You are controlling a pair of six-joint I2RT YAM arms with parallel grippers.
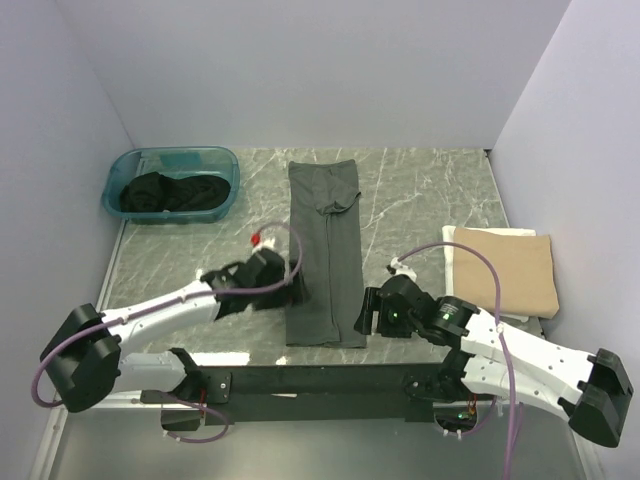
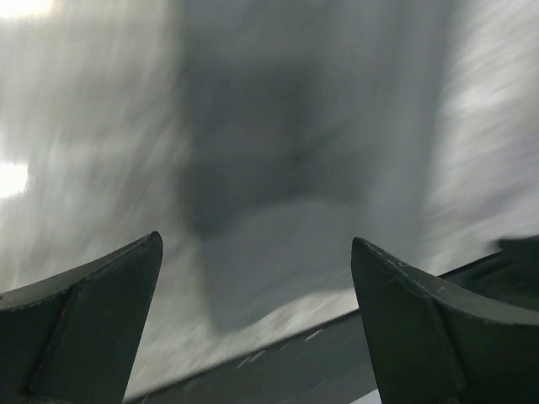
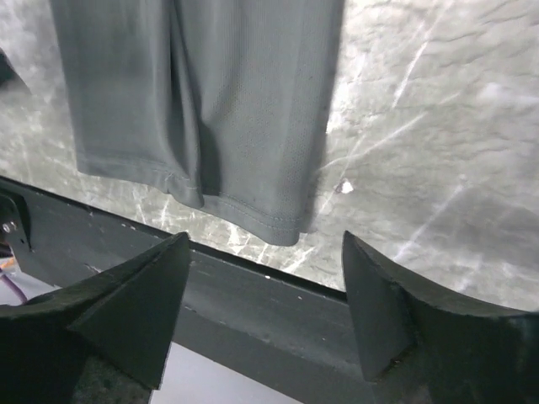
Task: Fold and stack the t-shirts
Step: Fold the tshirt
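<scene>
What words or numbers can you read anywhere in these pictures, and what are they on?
There are none to read. The grey shirt, the tan shirt and the blue tub show no letters, numbers or signs in any view. The left wrist picture is too blurred to show any writing.

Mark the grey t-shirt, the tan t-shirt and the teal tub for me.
grey t-shirt (image 1: 322, 262): top view, middle of the long folded strip.
tan t-shirt (image 1: 505, 270): top view, centre of its folded face.
teal tub (image 1: 113, 183): top view, left wall.
</scene>
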